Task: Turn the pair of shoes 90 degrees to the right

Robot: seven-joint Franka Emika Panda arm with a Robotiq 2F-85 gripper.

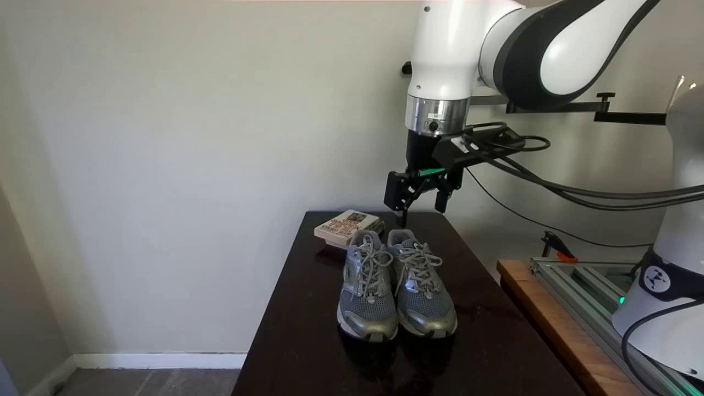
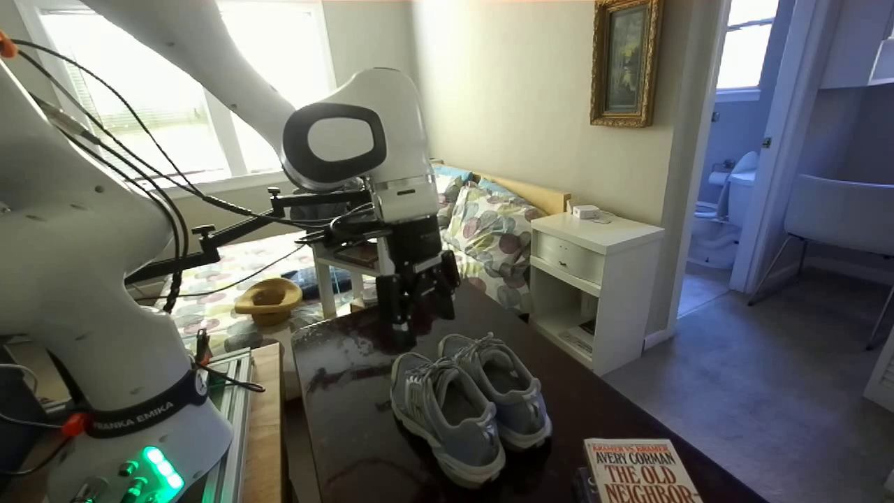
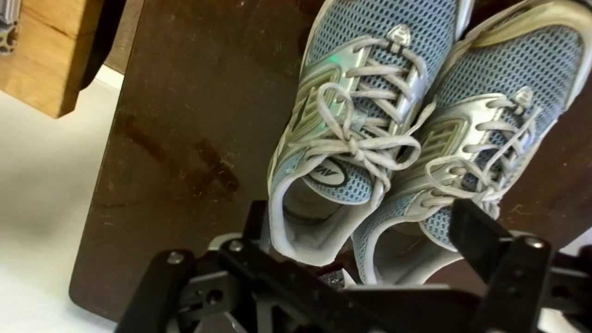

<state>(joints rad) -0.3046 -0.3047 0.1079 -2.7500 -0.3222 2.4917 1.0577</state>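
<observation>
The pair of shoes is two grey-silver lace-up sneakers standing side by side on the dark table. In an exterior view the left shoe (image 1: 367, 302) and right shoe (image 1: 426, 302) have their toes toward the camera. In an exterior view the near shoe (image 2: 418, 399) and far shoe (image 2: 522, 413) show their heels. In the wrist view both shoes (image 3: 379, 51) lie under the camera, heels near the jaws. My gripper (image 1: 422, 213) is open and empty above the shoes; it also shows in an exterior view (image 2: 422, 325). In the wrist view its fingers (image 3: 360, 219) are wide apart, partly hiding the heels.
Books (image 1: 344, 226) lie near the heels; they also show in an exterior view (image 2: 639, 471). The dark table (image 1: 308, 352) is narrow. The robot's wooden bench (image 1: 566, 324) runs along one side. A white nightstand (image 2: 597, 244) stands beyond the table.
</observation>
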